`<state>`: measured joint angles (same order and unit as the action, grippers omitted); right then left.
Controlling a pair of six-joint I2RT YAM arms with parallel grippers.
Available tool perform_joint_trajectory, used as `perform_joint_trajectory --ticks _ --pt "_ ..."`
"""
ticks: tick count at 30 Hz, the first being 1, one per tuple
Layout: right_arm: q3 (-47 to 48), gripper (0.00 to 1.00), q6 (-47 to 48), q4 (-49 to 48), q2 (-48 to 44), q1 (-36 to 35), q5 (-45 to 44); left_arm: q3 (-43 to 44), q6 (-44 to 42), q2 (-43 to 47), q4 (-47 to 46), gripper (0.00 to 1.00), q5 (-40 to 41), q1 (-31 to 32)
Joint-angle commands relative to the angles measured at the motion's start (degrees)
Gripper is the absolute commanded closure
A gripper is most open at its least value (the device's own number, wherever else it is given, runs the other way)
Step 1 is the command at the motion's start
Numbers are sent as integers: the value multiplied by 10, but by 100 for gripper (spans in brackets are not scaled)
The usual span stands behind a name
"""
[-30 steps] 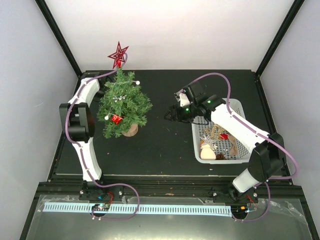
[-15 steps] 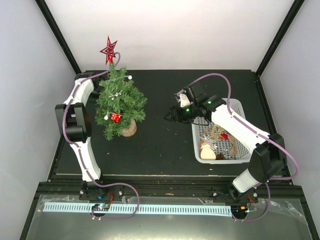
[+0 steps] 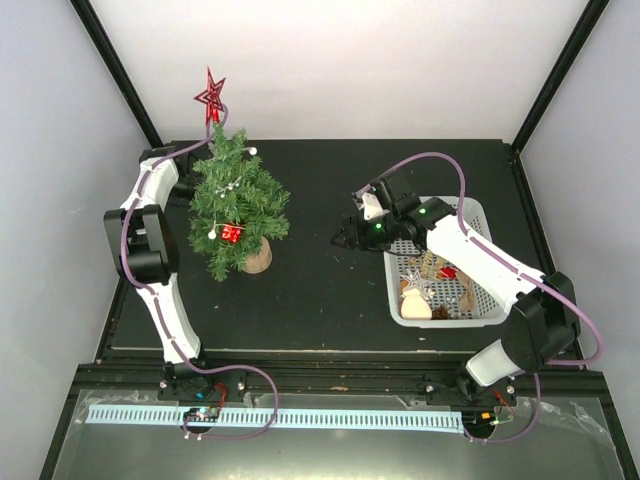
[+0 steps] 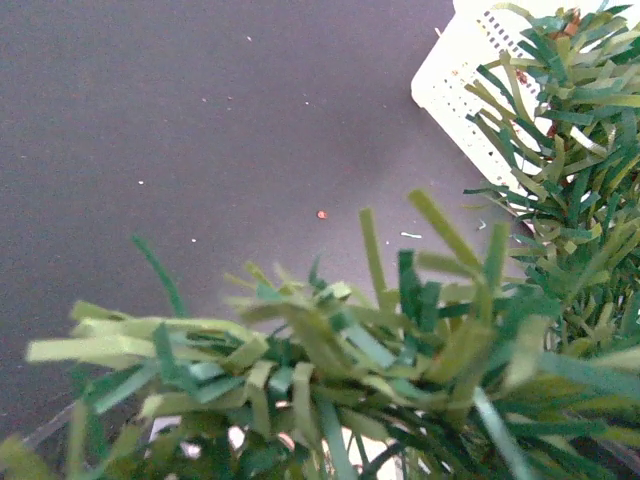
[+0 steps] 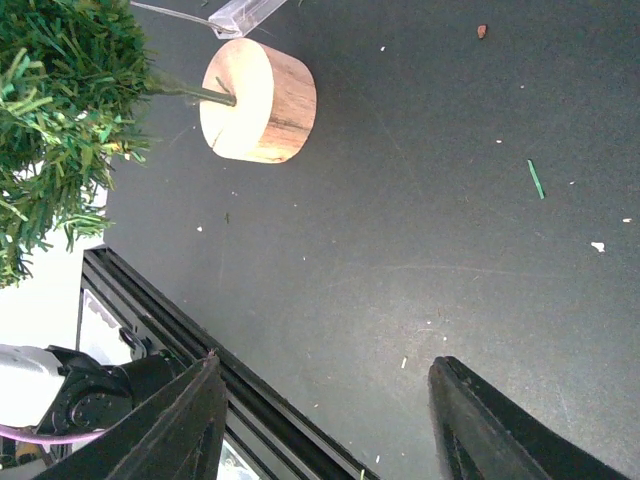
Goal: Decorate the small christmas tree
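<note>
Two arms work on a black table [image 3: 320,300], and the small christmas tree [image 3: 238,205] stands toward its far left corner, leaning so that its tip points away to the back left. A red star topper [image 3: 210,95] sits on that tip, a red gift-box ornament [image 3: 232,233] hangs low on the tree's front, and small white beads [image 3: 213,234] dot the branches. The tree's round wooden base [image 5: 258,100] rests at the foot of the foliage, a thin stem running from its flat face into the needles. The left gripper [image 3: 188,187] reaches into the tree from its left side. Branches bury it, and the left wrist view is filled with blurred green needles, but its jaws stand wide open. The right gripper [image 3: 342,238] hovers over bare table to the right of the tree, apart from it and pointing toward it. Its two black fingers [image 5: 180,420] are partly open with nothing between them. Further right of the tree, well apart, lies a white perforated basket [image 3: 478,212] holding loose ornaments, among them a pine cone [image 3: 441,313] and a white star [image 3: 415,287].
</note>
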<state>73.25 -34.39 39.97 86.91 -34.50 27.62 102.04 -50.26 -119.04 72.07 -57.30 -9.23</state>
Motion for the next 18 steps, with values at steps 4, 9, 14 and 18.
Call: perform_joint_trajectory --ticks 4,9,14,18 --pt "-8 43 0 -16 -18 2 12 -10 117 17 -104 8 -24 -27" --pt "-14 43 -5 -21 -17 2 14 -41 198 45 -201 8 5 -33" --pt "-15 43 -5 -20 -18 1 15 -44 213 44 -211 8 -10 -50" --pt "-17 43 -2 -18 -19 1 14 -40 219 41 -202 8 -42 -76"
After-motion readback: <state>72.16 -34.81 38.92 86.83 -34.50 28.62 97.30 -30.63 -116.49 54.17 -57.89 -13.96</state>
